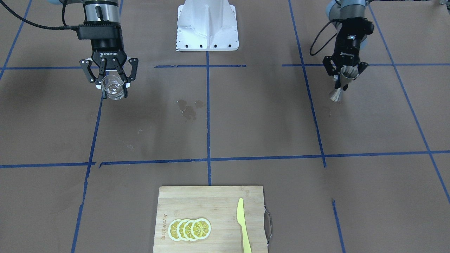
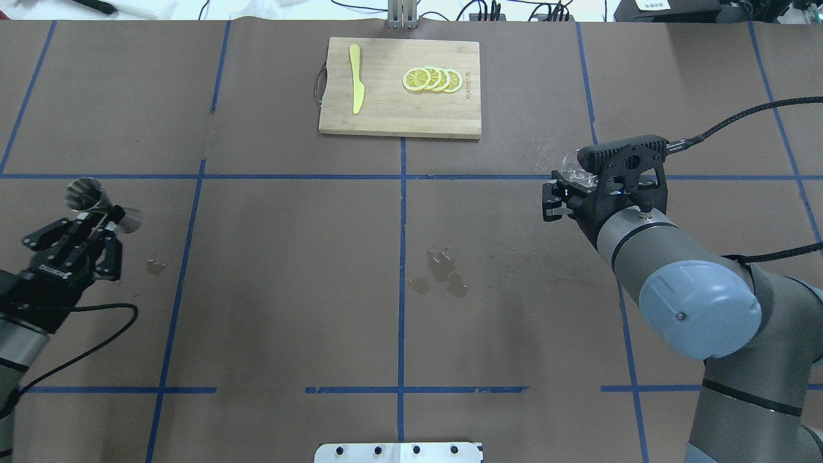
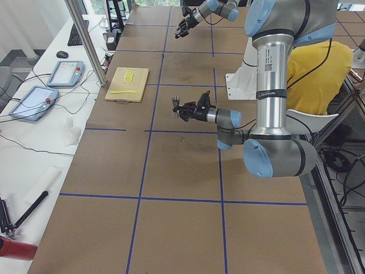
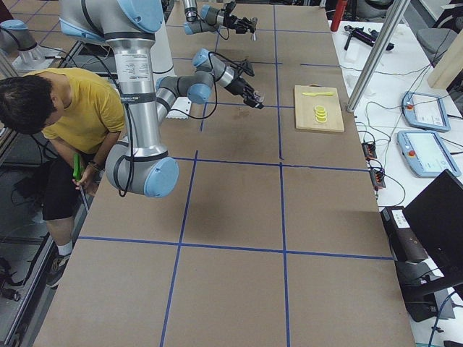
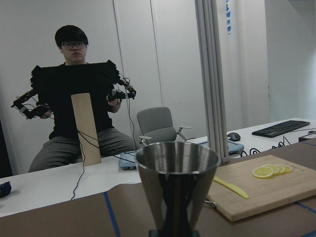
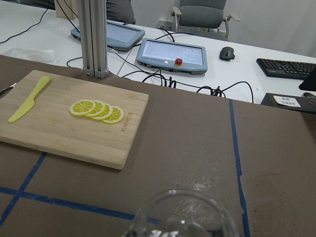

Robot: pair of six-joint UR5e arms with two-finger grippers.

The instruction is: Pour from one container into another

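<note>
Overhead, the right arm (image 2: pixel 633 222) hides most of the glass (image 2: pixel 571 161); the left wrist view's bottom edge crops the jigger (image 5: pixel 177 182).

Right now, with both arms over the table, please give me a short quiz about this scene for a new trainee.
1. True or false: the left gripper holds the metal jigger.
2. What does the right gripper hold? A) a bowl B) a clear glass C) a bottle
3. Fill in: the yellow knife and the lemon slices lie on the ____.
Key: 1 true; 2 B; 3 cutting board.
</note>
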